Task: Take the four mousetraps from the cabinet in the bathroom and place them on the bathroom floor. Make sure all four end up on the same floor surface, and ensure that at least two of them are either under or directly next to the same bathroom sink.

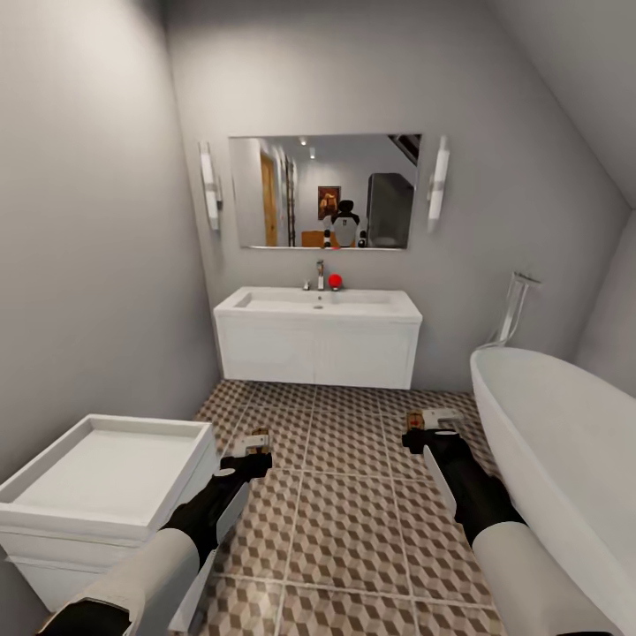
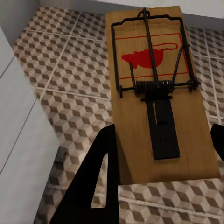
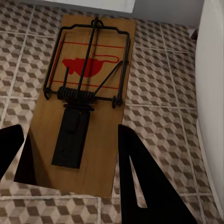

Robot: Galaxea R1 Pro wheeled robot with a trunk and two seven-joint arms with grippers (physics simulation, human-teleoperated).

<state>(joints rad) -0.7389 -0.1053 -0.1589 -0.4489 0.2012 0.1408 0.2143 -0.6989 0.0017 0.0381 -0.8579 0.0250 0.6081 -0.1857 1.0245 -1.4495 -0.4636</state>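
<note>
Head view: each claw, left (image 1: 254, 449) and right (image 1: 427, 427), grips a mousetrap, best lowered flat onto the floor (image 1: 353, 459) beside the sink (image 1: 318, 340).

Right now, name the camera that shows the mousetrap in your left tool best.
The left wrist view: the mousetrap looms large, with its wire spring and red mouse print clear. The head view shows it as a tiny slab at the left tool.

A mirror (image 1: 323, 191) hangs between two wall lights (image 1: 209, 185) — below right, a white bathtub (image 1: 565, 450); at left, a white tray-topped drawer unit (image 1: 102, 495).
</note>
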